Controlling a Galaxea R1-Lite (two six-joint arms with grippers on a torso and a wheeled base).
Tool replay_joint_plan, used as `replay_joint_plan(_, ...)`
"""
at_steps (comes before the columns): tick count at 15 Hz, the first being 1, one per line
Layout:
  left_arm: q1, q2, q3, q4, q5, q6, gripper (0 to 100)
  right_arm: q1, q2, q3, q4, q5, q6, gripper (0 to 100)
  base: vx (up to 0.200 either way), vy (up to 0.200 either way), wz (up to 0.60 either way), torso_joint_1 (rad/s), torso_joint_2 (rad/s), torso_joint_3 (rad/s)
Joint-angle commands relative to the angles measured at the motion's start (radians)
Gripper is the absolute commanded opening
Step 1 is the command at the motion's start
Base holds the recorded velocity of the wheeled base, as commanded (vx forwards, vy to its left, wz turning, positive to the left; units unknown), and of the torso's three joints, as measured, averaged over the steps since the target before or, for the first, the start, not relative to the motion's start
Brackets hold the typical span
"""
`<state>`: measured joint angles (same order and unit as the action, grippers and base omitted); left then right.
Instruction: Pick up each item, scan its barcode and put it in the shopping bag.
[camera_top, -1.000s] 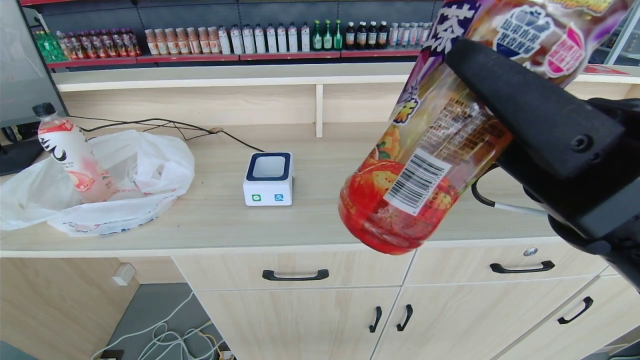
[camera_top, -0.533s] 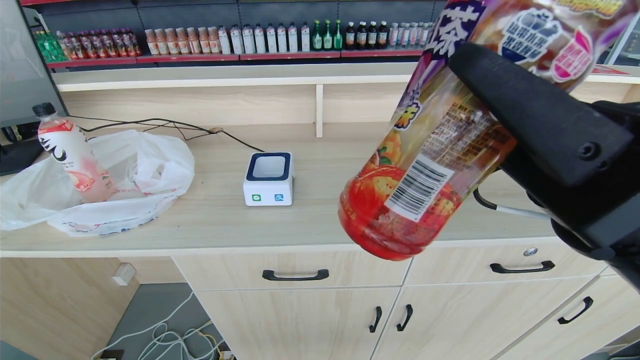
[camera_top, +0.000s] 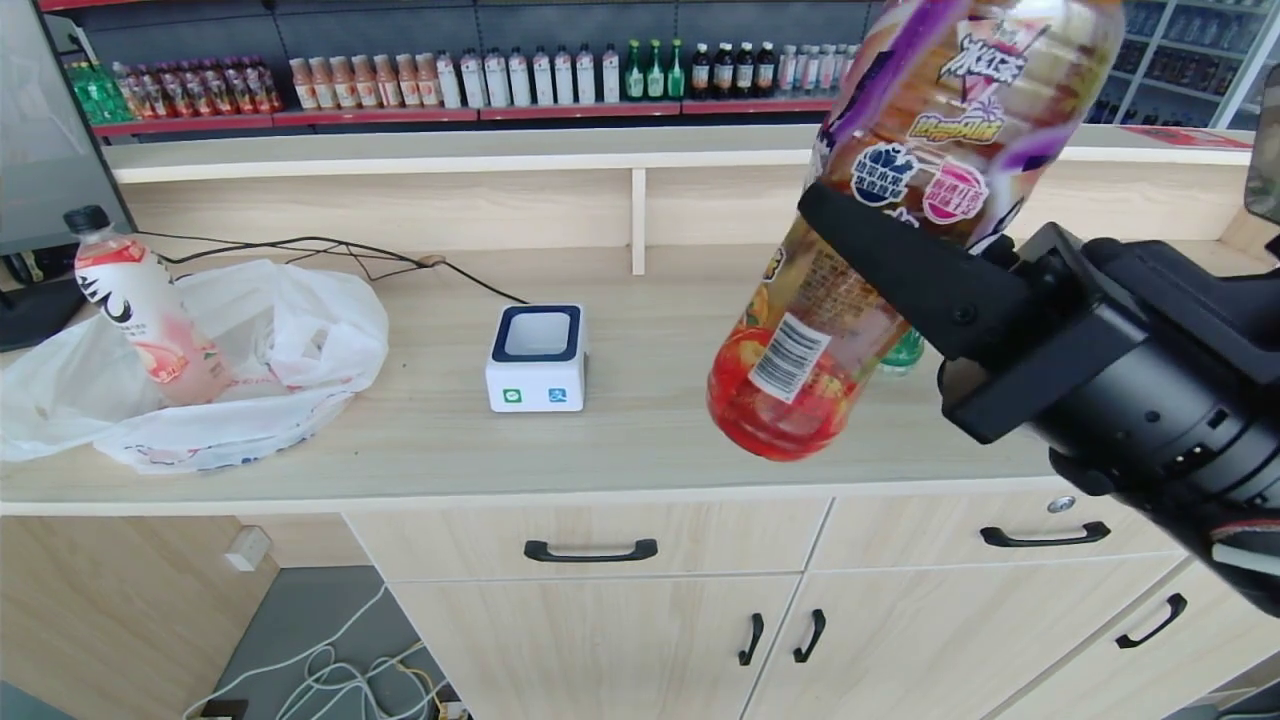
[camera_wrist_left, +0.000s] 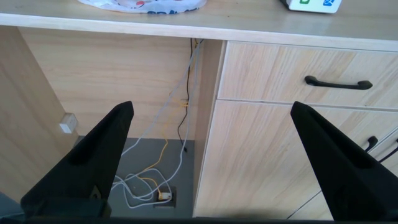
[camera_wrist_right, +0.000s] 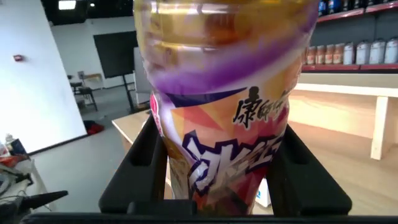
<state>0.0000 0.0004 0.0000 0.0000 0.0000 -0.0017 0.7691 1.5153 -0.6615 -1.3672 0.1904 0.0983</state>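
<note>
The wooden counter (camera_top: 640, 440) spans the head view's middle. At upper right the right gripper (camera_wrist_right: 217, 169) is clamped around a tilted drink bottle (camera_top: 950, 110), which hides most of a green item (camera_top: 903, 352) behind it. The left gripper (camera_wrist_left: 205, 162), spread wide and empty, faces cabinet doors (camera_wrist_left: 280, 155). The shopping bag (camera_top: 290, 340) lies at left, a pink bottle (camera_top: 140, 310) leaning among its folds; the scanner (camera_top: 537, 357) sits centre. The held bottle's barcode (camera_top: 789, 357) faces the camera.

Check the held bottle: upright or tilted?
Tilted: the drink bottle slants in the right gripper, its base lowest and nearer the scanner.
</note>
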Motion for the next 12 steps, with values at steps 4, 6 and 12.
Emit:
replay_joint_plan(4, 0.000, 0.000, 0.000, 0.000, 0.000, 0.000, 100, -0.019, 0.078, 0.083, -0.079, -0.181, -0.227, 0, 0.000, 0.000, 0.00, 0.000, 0.00, 0.000)
replay_joint_plan(6, 0.000, 0.000, 0.000, 0.000, 0.000, -0.001, 100, -0.060, 0.095, 0.109, -0.096, -0.313, -0.189, 0, 0.000, 0.000, 0.00, 0.000, 0.00, 0.000)
replay_joint_plan(12, 0.000, 0.000, 0.000, 0.000, 0.000, 0.000, 100, -0.142, 0.042, 0.229, -0.138, -0.338, -0.161, 0, 0.000, 0.000, 0.00, 0.000, 0.00, 0.000)
